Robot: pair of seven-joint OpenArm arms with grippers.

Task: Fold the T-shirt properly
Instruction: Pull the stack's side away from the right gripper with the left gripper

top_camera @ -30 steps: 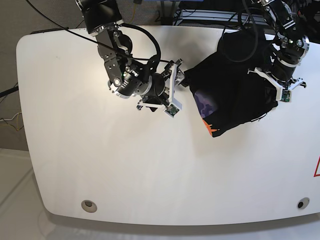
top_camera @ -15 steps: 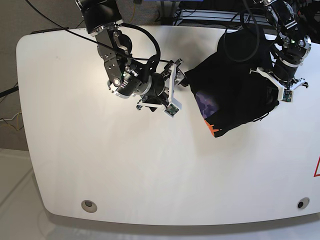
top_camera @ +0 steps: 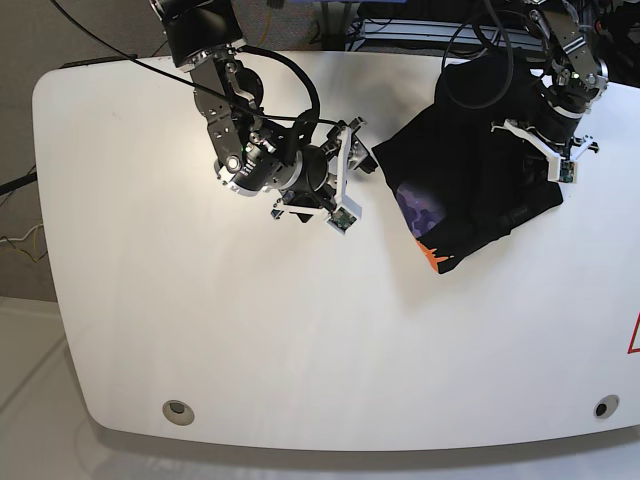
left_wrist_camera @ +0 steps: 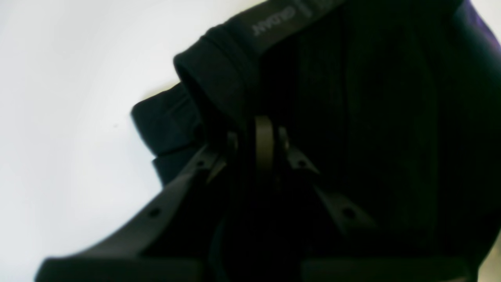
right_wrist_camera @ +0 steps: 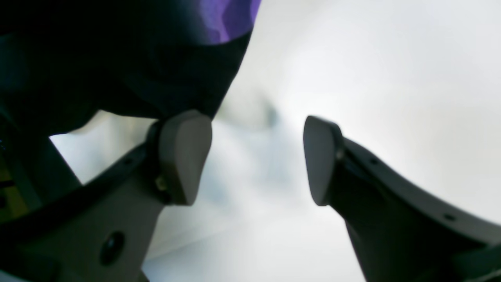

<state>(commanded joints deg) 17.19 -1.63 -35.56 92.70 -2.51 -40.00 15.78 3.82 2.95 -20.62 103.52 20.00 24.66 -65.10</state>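
Note:
The black T-shirt (top_camera: 470, 160) lies bunched at the back right of the white table (top_camera: 250, 330), with its purple and orange print (top_camera: 425, 215) at the front edge. My left gripper (top_camera: 542, 150) is shut on a fold of the cloth at the shirt's right side. In the left wrist view its fingers (left_wrist_camera: 264, 145) pinch dark cloth just below the labelled collar (left_wrist_camera: 242, 51). My right gripper (top_camera: 352, 170) stands open just left of the shirt, holding nothing. In the right wrist view the gripper (right_wrist_camera: 252, 156) shows bare table between its pads, and the T-shirt (right_wrist_camera: 117, 58) hangs at the upper left.
Two round holes sit near the table's front edge (top_camera: 178, 409) (top_camera: 600, 407). A red mark (top_camera: 634, 335) shows at the right edge. Cables and dark equipment (top_camera: 400, 25) crowd the back edge behind the shirt.
My left gripper has moved back and slightly to the left, dragging the T-shirt with it. The shirt's left edge has drawn away from my right gripper, which has stayed put.

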